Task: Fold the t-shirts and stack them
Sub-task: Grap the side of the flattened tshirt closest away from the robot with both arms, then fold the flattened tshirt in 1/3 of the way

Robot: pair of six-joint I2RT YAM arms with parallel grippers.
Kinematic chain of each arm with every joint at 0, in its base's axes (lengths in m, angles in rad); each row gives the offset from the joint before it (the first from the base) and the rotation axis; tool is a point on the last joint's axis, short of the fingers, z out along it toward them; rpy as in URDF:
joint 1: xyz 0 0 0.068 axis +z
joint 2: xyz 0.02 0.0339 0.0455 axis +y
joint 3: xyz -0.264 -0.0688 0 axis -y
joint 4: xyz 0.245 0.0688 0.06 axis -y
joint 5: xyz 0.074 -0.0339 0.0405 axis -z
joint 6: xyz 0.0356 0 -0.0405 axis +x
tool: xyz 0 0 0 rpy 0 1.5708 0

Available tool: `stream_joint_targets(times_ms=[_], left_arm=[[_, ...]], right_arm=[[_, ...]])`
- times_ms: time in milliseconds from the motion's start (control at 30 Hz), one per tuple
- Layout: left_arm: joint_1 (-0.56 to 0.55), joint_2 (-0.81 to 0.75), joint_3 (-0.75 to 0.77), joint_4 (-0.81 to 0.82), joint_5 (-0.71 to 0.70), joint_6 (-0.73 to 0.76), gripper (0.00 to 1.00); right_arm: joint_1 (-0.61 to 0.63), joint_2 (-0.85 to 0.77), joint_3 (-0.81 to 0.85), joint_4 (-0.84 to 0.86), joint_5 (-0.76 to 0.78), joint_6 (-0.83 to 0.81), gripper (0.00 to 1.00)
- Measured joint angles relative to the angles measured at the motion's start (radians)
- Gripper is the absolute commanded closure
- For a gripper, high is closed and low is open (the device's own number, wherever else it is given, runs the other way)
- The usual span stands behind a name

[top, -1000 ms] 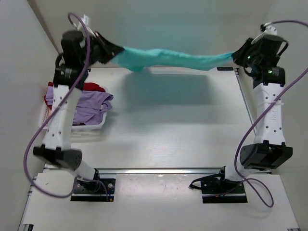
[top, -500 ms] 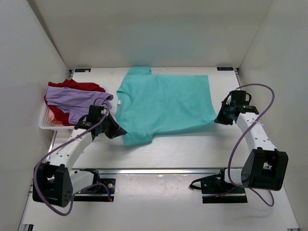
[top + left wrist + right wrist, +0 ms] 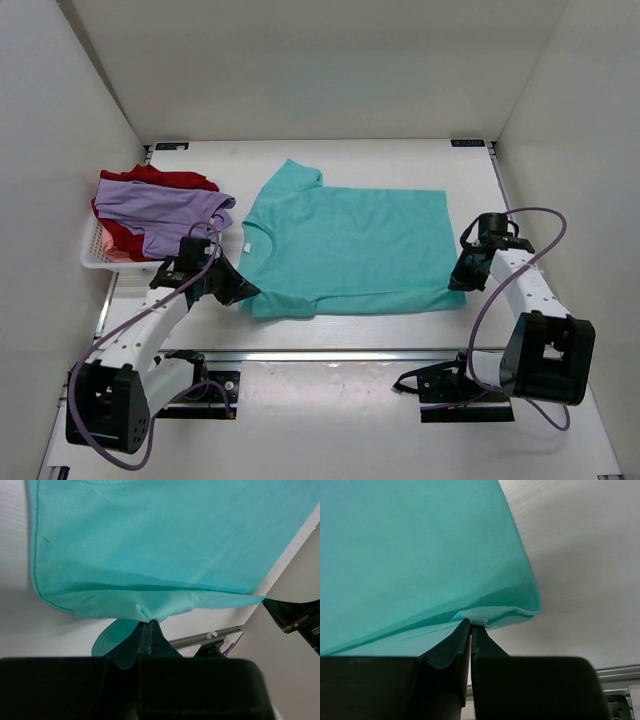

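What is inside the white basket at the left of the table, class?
A lavender t-shirt lies on top, draped over a red t-shirt that shows at the far edge and the near-left side. A salmon-pink cloth shows beneath them in the basket.

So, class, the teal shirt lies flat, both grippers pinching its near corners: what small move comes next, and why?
Probably let go of both corners: left gripper and right gripper pinch the teal t-shirt, which lies flat.

Robotics lab: plain white enclosure walls (image 3: 300,70), aluminium mounting rail (image 3: 340,354), trailing purple cables (image 3: 541,209).
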Motion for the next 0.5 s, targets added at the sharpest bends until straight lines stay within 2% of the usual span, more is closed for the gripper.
stream_joint_targets(times_ms=[267, 500], left_arm=[[-0.002, 0.192, 0.102, 0.041, -0.001, -0.006, 1.00], [0.001, 0.308, 0.206, 0.082, -0.001, -0.010, 1.00]], right_arm=[[-0.013, 0.105, 0.007, 0.012, 0.002, 0.000, 1.00], [-0.014, 0.229, 0.124, 0.019, -0.003, -0.002, 1.00]])
